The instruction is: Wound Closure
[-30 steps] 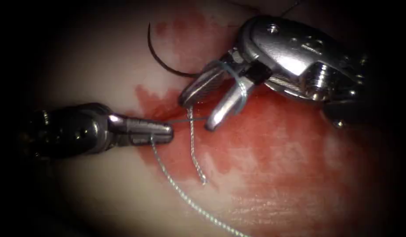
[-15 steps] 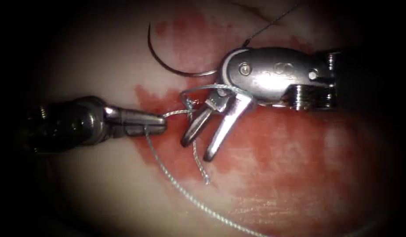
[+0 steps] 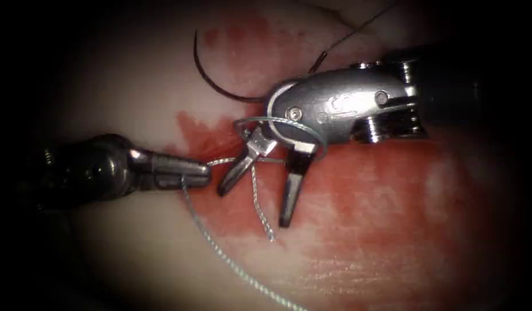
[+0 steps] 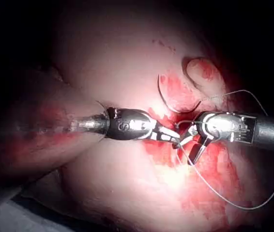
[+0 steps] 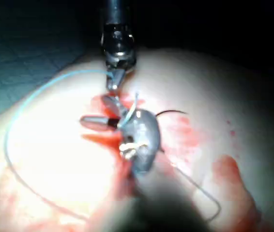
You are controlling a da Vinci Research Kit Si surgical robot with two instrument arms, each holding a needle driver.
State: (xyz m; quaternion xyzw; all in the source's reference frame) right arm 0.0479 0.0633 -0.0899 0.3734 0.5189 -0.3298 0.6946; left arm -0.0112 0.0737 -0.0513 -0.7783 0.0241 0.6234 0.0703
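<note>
Gripping the pale braided suture thread point(image 3: 231, 262) in its closed tip, the left arm's steel pincer point(image 3: 201, 173) reaches in from nine o'clock, its jaws clamped together on the strand just beside the red-stained cut. The right arm's silver wristed pincer point(image 3: 257, 187), entering from three o'clock, points down toward six o'clock with its two jaws spread apart and holding nothing; a loop of the same thread is wound around its neck above the jaws. A short free tail of thread point(image 3: 260, 210) hangs between the spread jaws. The dark curved steel needle point(image 3: 211, 80) lies loose on the tissue at about eleven o'clock from the right pincer, held by neither tool; its far end passes behind the tool's body, so whether it enters the tissue cannot be told.

The risk, as judged here: the loop could slip off the open right jaws, or snag on the wrist hinge, if the thread goes slack or is pulled unevenly. The loose needle could also catch a passing strand.

The pale pork-belly tissue point(image 3: 133, 86) glistens wet, smeared with red fluid point(image 3: 358, 190) around the cut, and darkness surrounds it.
</note>
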